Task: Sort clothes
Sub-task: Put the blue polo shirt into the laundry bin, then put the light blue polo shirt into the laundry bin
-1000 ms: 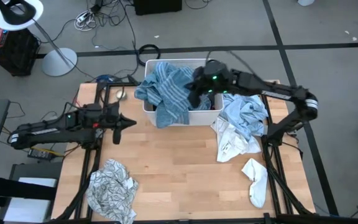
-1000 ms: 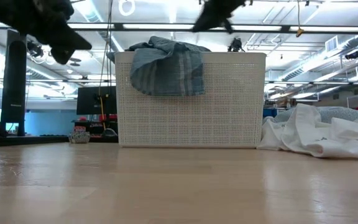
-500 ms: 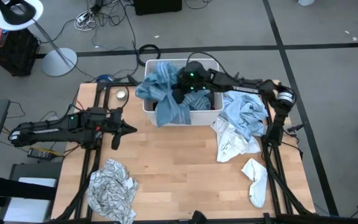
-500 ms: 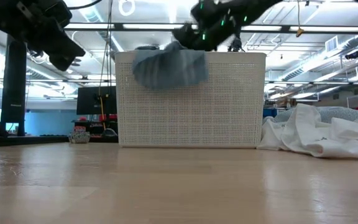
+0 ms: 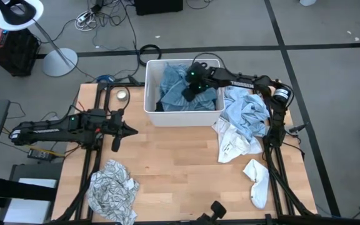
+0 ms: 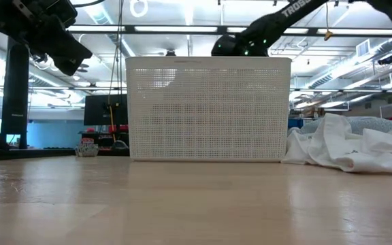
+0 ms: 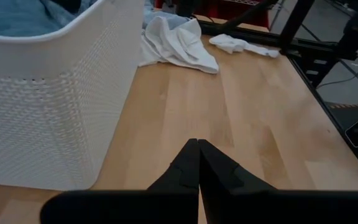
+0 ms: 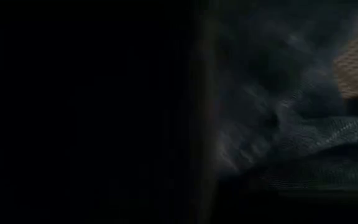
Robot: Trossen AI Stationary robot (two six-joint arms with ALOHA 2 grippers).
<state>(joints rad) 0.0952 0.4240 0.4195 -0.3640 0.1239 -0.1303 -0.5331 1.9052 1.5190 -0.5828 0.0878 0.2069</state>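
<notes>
The right gripper (image 5: pixel 191 84) is down inside the white tub (image 5: pixel 150 111) among the blue shirts (image 5: pixel 175 94), probably tucking one in, though its fingers are hidden, so next comes opening and rising away, while the left gripper (image 5: pixel 122 128) waits pressed together beside the tub.

White perforated tub (image 5: pixel 183 117) holds blue shirts (image 5: pixel 180 94). Light-blue shirt (image 5: pixel 245 115) and white garment (image 5: pixel 233 145) beside it; white sock (image 5: pixel 257 181). White-grey patterned top (image 5: pixel 111 190) on pale wood table (image 5: pixel 174 169).

Shirts (image 5: pixel 177 94) lie in the tub (image 5: pixel 183 117); more clothes (image 5: pixel 242 122) lie right of it.
</notes>
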